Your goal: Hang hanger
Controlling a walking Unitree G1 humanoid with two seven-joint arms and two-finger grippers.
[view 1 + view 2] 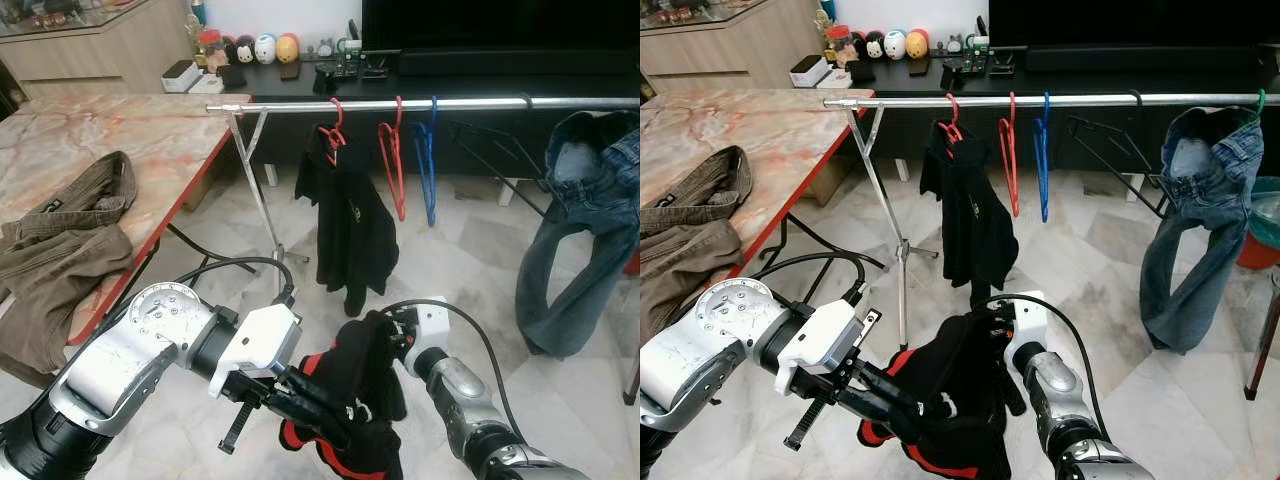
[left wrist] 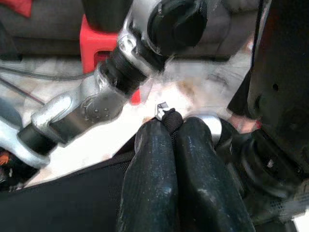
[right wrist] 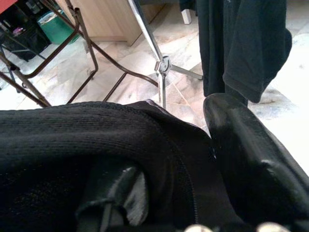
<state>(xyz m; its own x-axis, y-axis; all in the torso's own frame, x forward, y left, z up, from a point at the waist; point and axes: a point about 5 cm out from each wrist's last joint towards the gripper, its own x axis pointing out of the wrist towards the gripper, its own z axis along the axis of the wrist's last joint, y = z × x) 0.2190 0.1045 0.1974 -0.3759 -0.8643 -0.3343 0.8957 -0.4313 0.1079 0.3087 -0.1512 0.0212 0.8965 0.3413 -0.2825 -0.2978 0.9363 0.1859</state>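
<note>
- Closest to you, both grippers meet low in the head views on a black garment with red trim [image 1: 345, 420], bunched between the arms above the marble floor [image 1: 470, 260].
- Your left gripper [image 2: 173, 126] has its two black fingers pressed together, pinching a small fold of the black fabric at the tips.
- Your right gripper [image 3: 212, 145] is buried in the cloth; one finger [image 3: 251, 145] lies outside and another shows beneath the knit, wide apart, so it does not clamp the garment, and the outer fingertip is in plain view.
- You cannot make out whether a hanger sits inside this garment; the folds cover everything.
- On your left, a marble-topped table [image 1: 150, 140] carries a crumpled olive-brown garment [image 1: 60, 250], cut off by the frame edge.
- Further out, a silver clothes rail [image 1: 470, 103] spans the scene on a thin stand [image 1: 262, 200].
- On the rail hang a black shirt on a red hanger [image 1: 335, 130], an empty red hanger [image 1: 393, 160], a blue hanger [image 1: 428, 165], a black hanger [image 1: 495, 150] and blue jeans [image 1: 575, 230].
- Behind it, a dark cabinet [image 1: 300, 85] holds small toy figures [image 1: 262, 48], too small to identify.
</note>
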